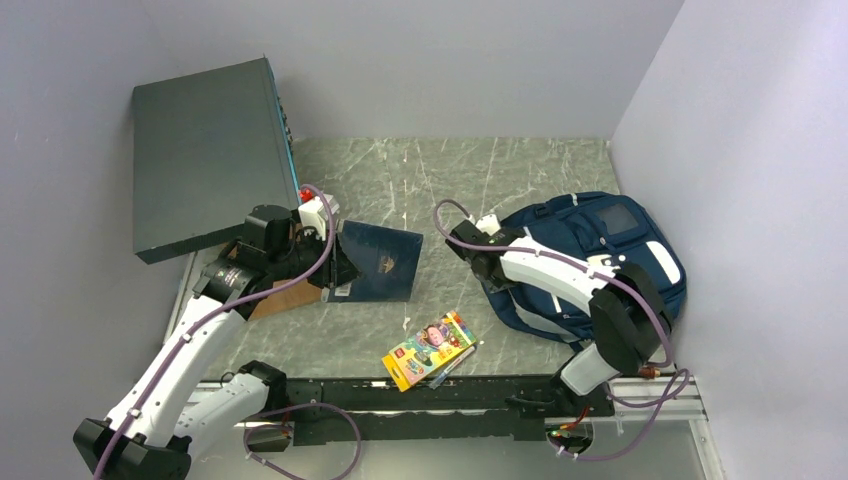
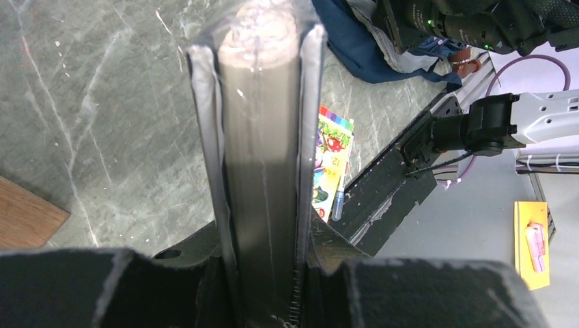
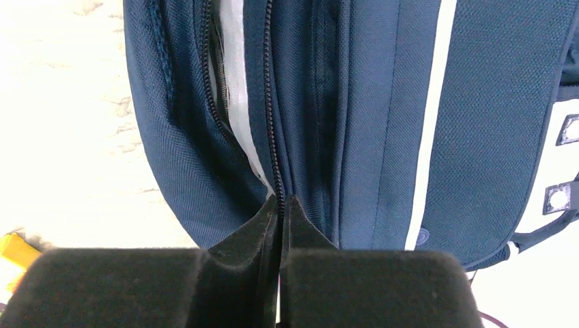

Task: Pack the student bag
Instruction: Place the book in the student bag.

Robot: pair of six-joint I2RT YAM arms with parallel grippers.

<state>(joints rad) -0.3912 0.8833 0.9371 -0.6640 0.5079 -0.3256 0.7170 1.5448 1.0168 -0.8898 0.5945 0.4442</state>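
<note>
Two lilac walls point(image 1: 450, 60) corner a grey marble bench point(image 1: 400, 180); the navy bag point(image 1: 600, 240) lies at its right. Right hand point(image 3: 280, 201), arm folded, pinches the bag's zip edge; left hand point(image 1: 338, 268) clasps a blue book point(image 1: 385, 262).

Gap between book point(image 1: 380, 262), bag point(image 1: 600, 225) (crayons point(image 1: 430, 349) nearer)

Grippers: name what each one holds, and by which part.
Left gripper clamps the navy book across its covers at one edge. Right gripper pinches the student bag at the zip.
</note>
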